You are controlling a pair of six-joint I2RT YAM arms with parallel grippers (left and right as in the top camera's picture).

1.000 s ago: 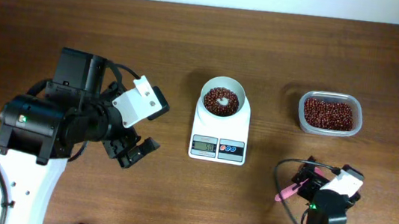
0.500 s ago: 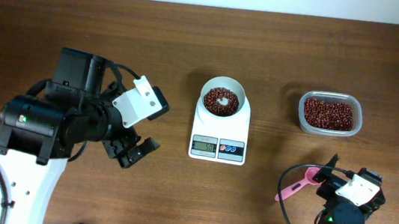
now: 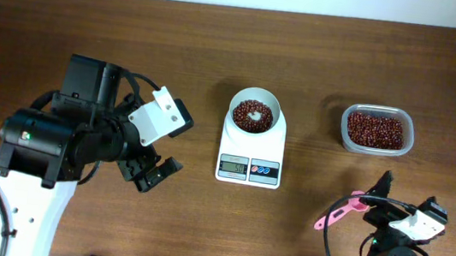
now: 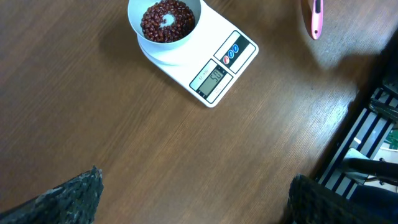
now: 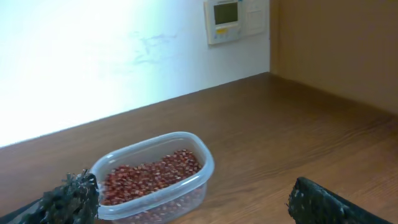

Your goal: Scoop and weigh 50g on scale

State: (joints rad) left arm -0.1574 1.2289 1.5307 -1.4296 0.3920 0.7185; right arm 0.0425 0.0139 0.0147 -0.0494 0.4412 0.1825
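Observation:
The white scale (image 3: 249, 158) stands mid-table, its round bowl holding a heap of dark red-brown beans (image 3: 253, 116) with a pale gap in the middle. The left wrist view shows the scale (image 4: 231, 61) and the beans (image 4: 166, 18) from above and to the side. My left gripper (image 3: 168, 144) hovers left of the scale, open and empty, its fingertips (image 4: 78, 194) far apart over bare wood. My right gripper (image 3: 411, 220) sits at the front right, open and empty, its fingertips (image 5: 323, 205) wide apart.
A clear plastic tub (image 3: 377, 130) of the same beans stands right of the scale, and it shows ahead of the right gripper (image 5: 152, 174). A pink scoop (image 3: 334, 213) lies on the table left of the right arm, seen also as a scoop (image 4: 316, 15). A wall rises behind the table.
The right arm has swung to the right and upwards, away from the pink scoop, which stays on the table. The left arm and the scale have not moved.

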